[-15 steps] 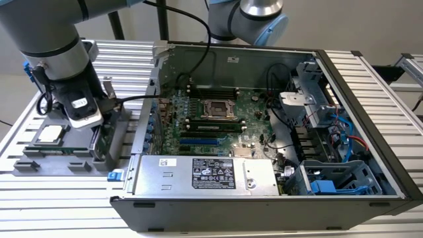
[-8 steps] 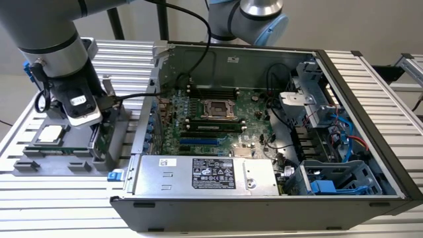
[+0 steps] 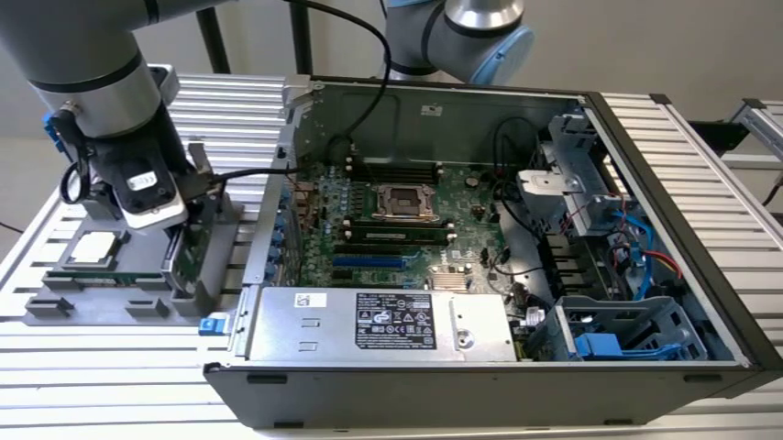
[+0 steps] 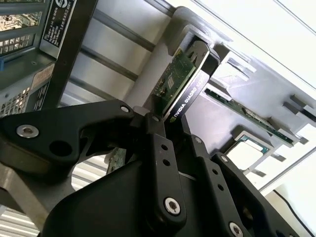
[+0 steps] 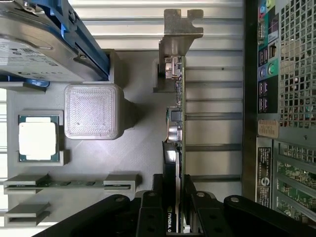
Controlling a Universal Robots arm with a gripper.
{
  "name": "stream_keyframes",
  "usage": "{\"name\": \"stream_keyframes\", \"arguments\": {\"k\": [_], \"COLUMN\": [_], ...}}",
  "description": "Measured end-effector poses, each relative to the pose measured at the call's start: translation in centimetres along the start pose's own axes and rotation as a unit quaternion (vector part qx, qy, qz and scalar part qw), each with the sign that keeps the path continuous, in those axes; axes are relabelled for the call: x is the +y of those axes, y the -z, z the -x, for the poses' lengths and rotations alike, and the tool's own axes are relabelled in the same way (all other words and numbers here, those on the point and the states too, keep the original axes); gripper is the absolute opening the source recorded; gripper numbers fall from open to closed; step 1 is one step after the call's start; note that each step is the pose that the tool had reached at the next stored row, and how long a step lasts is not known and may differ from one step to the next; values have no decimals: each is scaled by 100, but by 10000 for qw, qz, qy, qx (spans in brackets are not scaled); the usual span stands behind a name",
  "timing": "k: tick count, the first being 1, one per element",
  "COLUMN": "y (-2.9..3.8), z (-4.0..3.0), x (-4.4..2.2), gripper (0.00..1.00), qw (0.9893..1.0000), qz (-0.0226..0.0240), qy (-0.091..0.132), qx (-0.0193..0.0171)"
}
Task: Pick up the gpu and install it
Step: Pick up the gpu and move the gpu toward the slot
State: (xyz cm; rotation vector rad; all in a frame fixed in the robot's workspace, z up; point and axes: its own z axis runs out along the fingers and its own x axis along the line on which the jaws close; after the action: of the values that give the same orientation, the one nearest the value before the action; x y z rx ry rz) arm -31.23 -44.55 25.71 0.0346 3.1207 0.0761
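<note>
The gpu [image 3: 182,259] stands on edge in a grey holder [image 3: 73,307] at the exterior view's left, beside the open computer case [image 3: 636,137]. Both wrist views show its green board [image 5: 176,111] with the black cooler on one face, and the first also shows the silver bracket at the far end. My gripper [image 3: 181,240] has come down over the card's middle. Its black fingers [image 5: 149,210] press on both faces of the card, so the gripper [image 5: 173,210] [image 4: 170,126] is shut on it. The card still sits in the holder's slot.
The holder also carries a processor chip [image 5: 38,140], a memory stick [image 5: 64,183] and a silver hard drive with blue rails [image 5: 39,44]. Inside the case lie the motherboard with a blue slot [image 3: 367,260] and a power supply [image 3: 380,321]. The case wall stands close to the card.
</note>
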Motion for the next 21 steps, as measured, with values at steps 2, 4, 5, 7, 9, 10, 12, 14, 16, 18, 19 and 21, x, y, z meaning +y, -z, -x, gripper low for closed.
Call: {"name": "stream_keyframes", "arguments": {"k": [2, 4, 5, 7, 9, 10, 12, 14, 16, 18, 19, 21], "y": [10, 20, 25, 30, 38, 41, 48, 54, 55, 57, 59, 59], "z": [0, 0, 0, 1, 1, 1, 1, 1, 1, 1, 1, 1], "x": [1, 1, 1, 2, 2, 2, 2, 3, 3, 3, 3, 3], "gripper": [0, 0, 0, 0, 0, 0, 0, 0, 0, 0, 0, 0], "qw": [10000, 10000, 10000, 10000, 10000, 10000, 10000, 10000, 10000, 10000, 10000, 10000], "qz": [0, 0, -1, 1, 0, 0, 0, 0, 0, 0, 0, 0], "qy": [0, 0, 0, 0, 0, 0, 0, 0, 0, 0, 0, 0], "qx": [0, 1, 1, -1, 0, 0, 0, 0, 0, 0, 0, 0]}}
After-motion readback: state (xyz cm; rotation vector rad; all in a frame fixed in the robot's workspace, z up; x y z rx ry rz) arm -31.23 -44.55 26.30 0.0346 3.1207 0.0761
